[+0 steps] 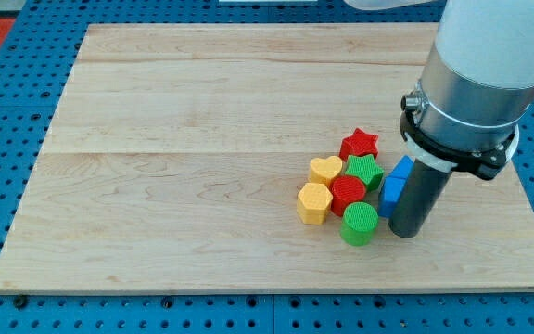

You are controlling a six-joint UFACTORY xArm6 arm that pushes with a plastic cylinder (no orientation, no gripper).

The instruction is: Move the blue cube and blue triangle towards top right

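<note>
- Green cylinder [360, 224] sits nearest the view's bottom, at the front edge of a tight cluster on the wooden tabletop [202, 139].
- Just to its right, my tip [406, 232] is down on the wood, a little clear of that cylinder.
- No pincer on this rig, so there is no telling apart or together: it is a plain dark rod, and only pushing is on offer.
- Blue blocks now! A blue cube [392, 193] shows as a sliver pressed against the rod's left flank, and the blue triangle [402, 170] peeks out just above it, both largely hidden behind the rod.
- Which is which is a judgement; so little of either shows.
- Packed to their left: red star [360, 143], green star [366, 171], yellow heart [325, 170], red cylinder [348, 193], yellow hexagon [312, 202].
- Placement looks off, I'd say: the tip stands below and right of the blues, not on the side a shove towards the top right needs.
- Risk as I read it: neighbours are touching, so a careless sweep may drag the stars along.
</note>
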